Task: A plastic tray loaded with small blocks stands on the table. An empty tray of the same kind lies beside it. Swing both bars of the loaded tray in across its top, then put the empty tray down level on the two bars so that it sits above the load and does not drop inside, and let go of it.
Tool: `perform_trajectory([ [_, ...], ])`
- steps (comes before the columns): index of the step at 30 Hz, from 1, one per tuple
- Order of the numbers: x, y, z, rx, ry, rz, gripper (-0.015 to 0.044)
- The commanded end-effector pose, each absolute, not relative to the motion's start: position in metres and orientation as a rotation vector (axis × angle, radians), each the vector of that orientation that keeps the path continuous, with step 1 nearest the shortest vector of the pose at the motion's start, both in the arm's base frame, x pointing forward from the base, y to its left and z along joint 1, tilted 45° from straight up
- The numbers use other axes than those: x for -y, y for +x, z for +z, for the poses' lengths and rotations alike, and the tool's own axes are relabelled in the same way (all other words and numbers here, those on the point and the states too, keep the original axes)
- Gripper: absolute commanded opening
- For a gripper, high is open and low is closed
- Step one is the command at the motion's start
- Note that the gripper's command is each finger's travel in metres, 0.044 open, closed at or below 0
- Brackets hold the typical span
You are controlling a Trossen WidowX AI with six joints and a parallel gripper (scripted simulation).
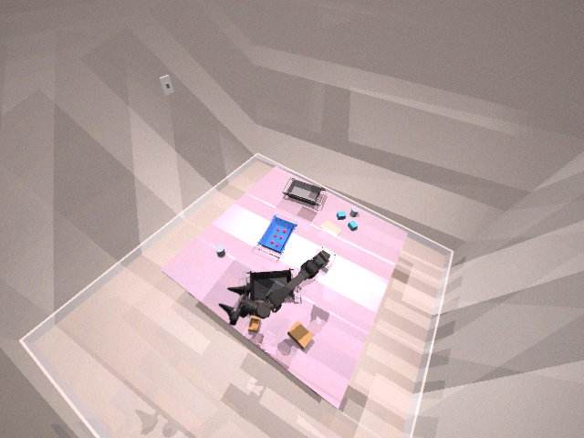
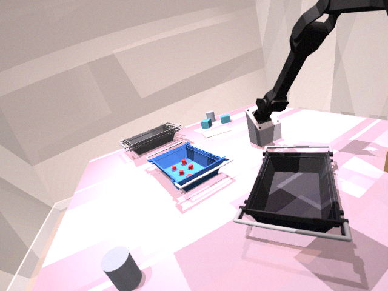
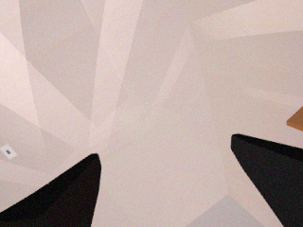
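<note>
1. loaded tray: the blue tray (image 1: 279, 224) (image 2: 204, 180) stood upright on the pink-and-white table (image 1: 358, 301) (image 2: 94, 225), between two dark trays. small red blocks (image 1: 278, 230) (image 2: 183, 162) lay spread over its floor, below the rim.
2. its two pale bars were swung outward, one past each short end; neither crossed the top.
3. a black tray (image 1: 271, 272) (image 2: 297, 194) stood nearer the arm's reaching end, nothing inside, its bars also outward. from above, the arm partly covered it.
4. a dark grey tray (image 1: 304, 192) (image 2: 153, 142) stood near the far table edge, also unloaded. could not tell which of the two was meant for stacking.
5. gripper (image 1: 224, 297) (image 3: 167, 150): fingers wide apart, holding nothing, well apart from the blue tray. it lay outside the exterior picture.
6. the black arm (image 1: 292, 287) (image 2: 291, 71) rose from a pale grey base (image 1: 331, 259) (image 2: 255, 134) and, seen from above, reached across the black tray's corner.
7. two teal blocks (image 1: 340, 214) (image 2: 206, 123) and a grey cylinder (image 1: 354, 213) (image 2: 210, 116) stood close together near a flat cream piece (image 1: 330, 228) (image 2: 216, 133). a second cylinder (image 1: 220, 251) (image 2: 122, 269) stood alone.
8. a small orange box (image 1: 254, 323) and a larger orange block (image 1: 300, 334) sat on the arm's side.
</note>
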State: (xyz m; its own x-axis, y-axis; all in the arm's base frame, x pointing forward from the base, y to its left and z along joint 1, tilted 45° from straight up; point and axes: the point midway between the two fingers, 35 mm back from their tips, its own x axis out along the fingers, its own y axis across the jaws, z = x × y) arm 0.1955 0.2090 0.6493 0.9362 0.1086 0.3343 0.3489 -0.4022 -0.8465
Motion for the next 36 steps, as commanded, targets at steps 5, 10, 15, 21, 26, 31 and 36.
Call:
perform_trajectory([
  [5,-0.209,0.195,0.649,0.329,-1.981,-0.271,0.0269],
  [10,-0.223,0.207,0.641,0.366,-1.977,-0.256,0.0137],
  [15,-0.262,0.251,0.599,0.452,-1.955,-0.122,0.0081],
  [21,-0.287,0.309,0.526,0.438,-1.881,0.159,0.0081],
  [26,-0.287,0.352,0.451,0.307,-1.750,0.434,0.0081],
  [31,-0.269,0.384,0.367,0.064,-1.528,0.698,0.0081],
  [36,-0.235,0.396,0.287,-0.263,-1.206,0.888,0.0081],
])
